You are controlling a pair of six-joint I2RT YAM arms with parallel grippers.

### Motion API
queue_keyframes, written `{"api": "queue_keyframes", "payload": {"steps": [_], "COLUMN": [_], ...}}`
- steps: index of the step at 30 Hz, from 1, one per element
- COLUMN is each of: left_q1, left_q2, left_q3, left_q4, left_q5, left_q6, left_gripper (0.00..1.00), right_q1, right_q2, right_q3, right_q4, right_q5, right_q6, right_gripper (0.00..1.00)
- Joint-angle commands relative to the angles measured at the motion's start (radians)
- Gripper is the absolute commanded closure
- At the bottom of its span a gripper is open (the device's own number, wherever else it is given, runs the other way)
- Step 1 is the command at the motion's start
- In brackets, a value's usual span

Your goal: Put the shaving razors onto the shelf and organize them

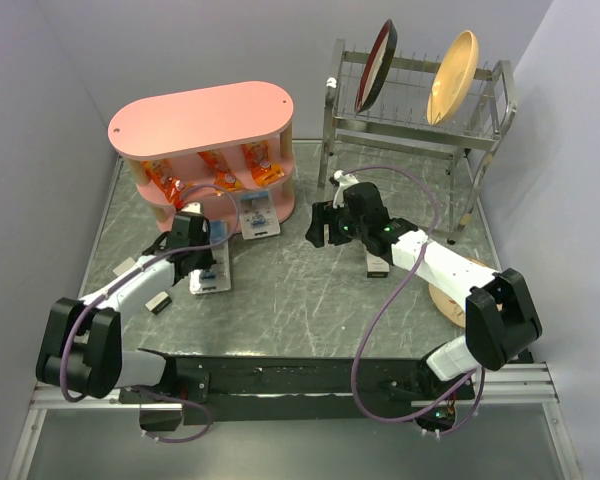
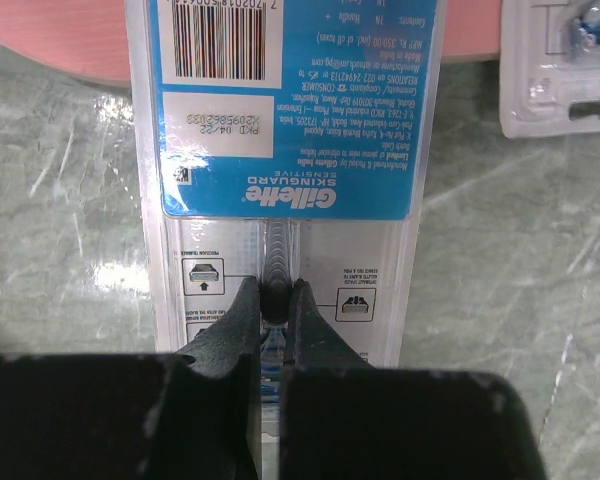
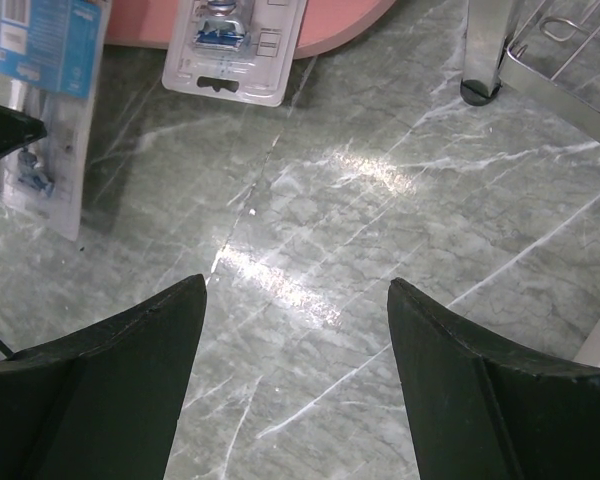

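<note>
Here the left end effector (image 2: 275, 298) is pinched narrow on one razor pack (image 2: 290, 120), gripping the clear plastic below its blue card, just in front of the shelf (image 1: 200, 120). The second pack (image 1: 258, 215) lies at the shelf's foot, one end on the pink bottom board, the other over the surface (image 3: 380, 250). The right end effector (image 3: 295, 290) hangs wide, holding nothing, near the rack (image 1: 420, 130).
</note>
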Motion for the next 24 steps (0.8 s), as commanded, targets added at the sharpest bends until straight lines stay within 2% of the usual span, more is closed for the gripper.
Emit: {"api": "queue_keyframes", "payload": {"steps": [1, 4, 5, 8, 13, 17, 19, 22, 24], "left_q1": [0.001, 0.001, 0.001, 0.0, 0.0, -0.015, -0.041, -0.116, -0.12], "left_q2": [0.034, 0.039, 0.034, 0.001, -0.036, -0.081, -0.13, -0.148, -0.11], "left_q3": [0.034, 0.028, 0.028, 0.014, 0.0, 0.011, -0.01, 0.002, -0.01], "left_q4": [0.115, 0.133, 0.13, 0.123, 0.112, -0.01, -0.053, -0.118, -0.184], "left_q5": [-0.052, -0.077, -0.075, -0.055, -0.017, 0.052, 0.112, 0.135, 0.124], "left_q6": [-0.011, -0.022, -0.02, -0.014, -0.005, -0.011, -0.029, -0.076, -0.135], "left_gripper": [0.94, 0.89, 0.78, 0.62, 0.58, 0.54, 0.53, 0.59, 0.84], "right_q1": [0.005, 0.007, 0.005, 0.005, 0.007, 0.005, 0.005, 0.005, 0.005], "right_q2": [-0.016, -0.017, -0.019, -0.025, -0.023, -0.017, -0.016, -0.013, -0.011], "right_q3": [0.009, 0.011, 0.011, 0.005, 0.005, 0.016, 0.017, 0.017, 0.022], "right_q4": [0.046, 0.047, 0.046, 0.047, 0.047, 0.04, 0.037, 0.035, 0.029], "right_q5": [-0.006, -0.006, -0.003, 0.002, -0.005, 0.001, 0.002, -0.005, -0.008], "right_q6": [0.015, 0.014, 0.012, 0.009, 0.014, 0.006, 0.005, 0.006, 0.005], "right_gripper": [0.2, 0.2, 0.2, 0.2, 0.2, 0.2, 0.2, 0.2, 0.2]}}
